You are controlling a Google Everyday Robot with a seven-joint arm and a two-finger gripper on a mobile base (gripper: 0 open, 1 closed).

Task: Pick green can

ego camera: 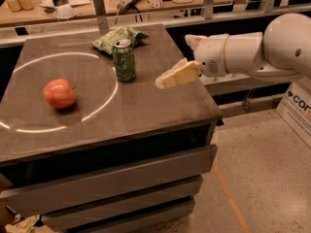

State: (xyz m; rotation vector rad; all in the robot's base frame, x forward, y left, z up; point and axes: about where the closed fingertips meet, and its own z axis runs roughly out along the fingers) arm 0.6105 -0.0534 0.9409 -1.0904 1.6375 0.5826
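Camera view from my remote station: the green can (124,60) stands upright on the desk (146,106), toward its back edge. It is just in front of a crumpled light green snack bag (119,36) and to the right of a red apple (60,93), which lies inside a bright ring of light. My pincer (175,75) hangs over the right part of the desk, to the right of the can and apart from it, carried by the white arm (252,52) that enters from the right. I cannot tell how far open it is, and I see nothing in its hold.

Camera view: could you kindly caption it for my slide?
Gripper hovers over the table beside the upright green can.
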